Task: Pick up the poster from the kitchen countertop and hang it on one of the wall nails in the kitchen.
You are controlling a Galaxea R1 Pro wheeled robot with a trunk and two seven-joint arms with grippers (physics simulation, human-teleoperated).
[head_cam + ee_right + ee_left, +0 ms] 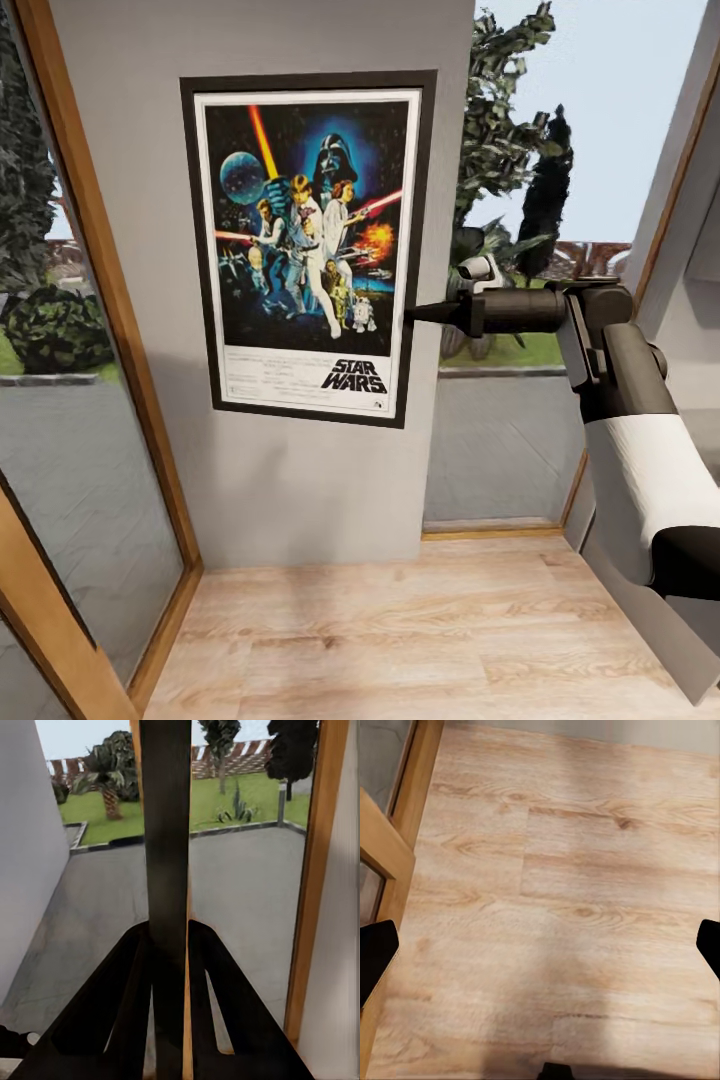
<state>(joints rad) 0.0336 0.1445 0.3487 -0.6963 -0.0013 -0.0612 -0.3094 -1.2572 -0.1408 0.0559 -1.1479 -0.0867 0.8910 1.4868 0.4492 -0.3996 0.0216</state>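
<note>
One black-framed rectangular Star Wars poster (pixel 308 248) is held upright, long axis vertical, in front of the grey wall panel (pixel 300 480) at upper centre. The right gripper (pixel 418 313) is clamped on its right frame edge. No nail can be made out. The left gripper (pixel 540 945) is spread wide, empty, over pale wood floor (pixel 585 870).

1. The right arm enters at the lower right of the head view, rises, then bends at the wrist to reach leftward across mid-frame.
2. The right gripper (pixel 412 313) points left, its fingers (pixel 135 1005) closed on a thin black edge of the poster (pixel 166 832).
3. The left gripper (pixel 540 952) faces down, its dark fingertips (pixel 375 956) set wide apart at the frame's side edges.
</note>
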